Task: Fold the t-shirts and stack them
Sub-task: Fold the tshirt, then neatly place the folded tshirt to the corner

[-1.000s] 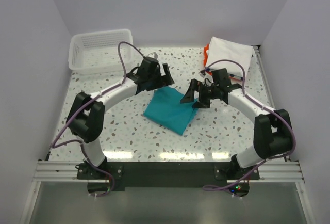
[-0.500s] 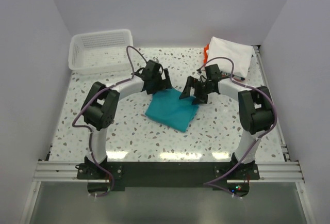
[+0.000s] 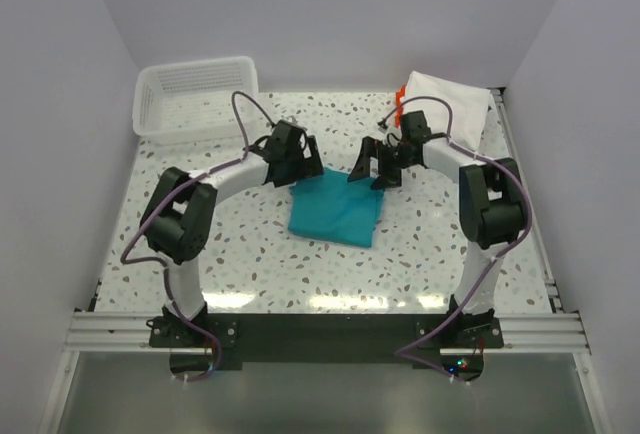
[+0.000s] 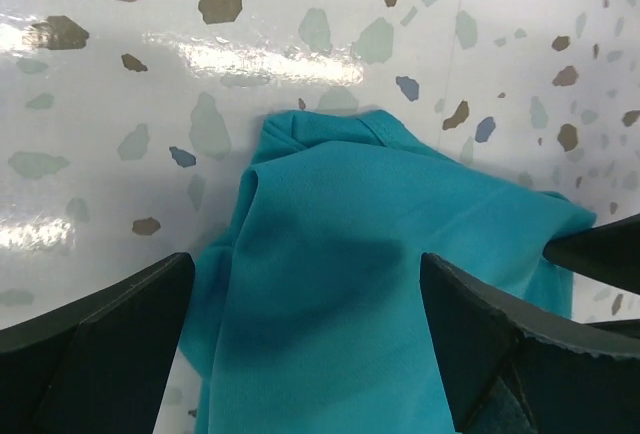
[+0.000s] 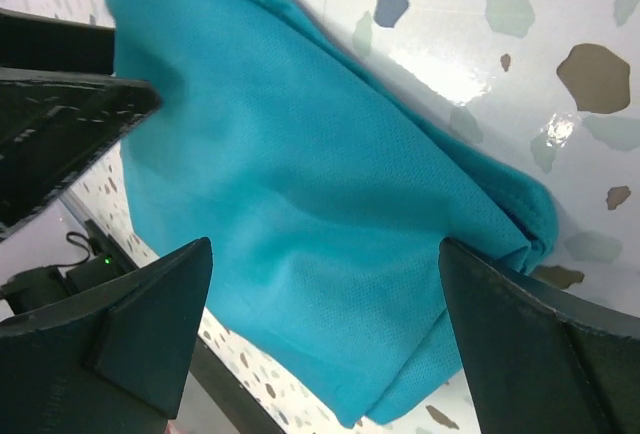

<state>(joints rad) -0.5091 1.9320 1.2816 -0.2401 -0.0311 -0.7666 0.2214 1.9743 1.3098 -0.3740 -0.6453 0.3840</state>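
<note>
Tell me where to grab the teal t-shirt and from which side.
Probably by its two far corners, from above. The teal t-shirt lies folded flat on the table, leaving no raised edge to come at sideways, and the open left gripper and right gripper each hang near one corner.

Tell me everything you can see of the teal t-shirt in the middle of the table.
The plain teal cloth t-shirt is folded into a roughly rectangular bundle lying flat on the speckled white table, near its middle. The fabric looks soft and finely knit, with layered folds and wrinkles at its edges. The black left gripper and black right gripper hang over its far corners, jaws open; whether they touch it cannot be told.
</note>
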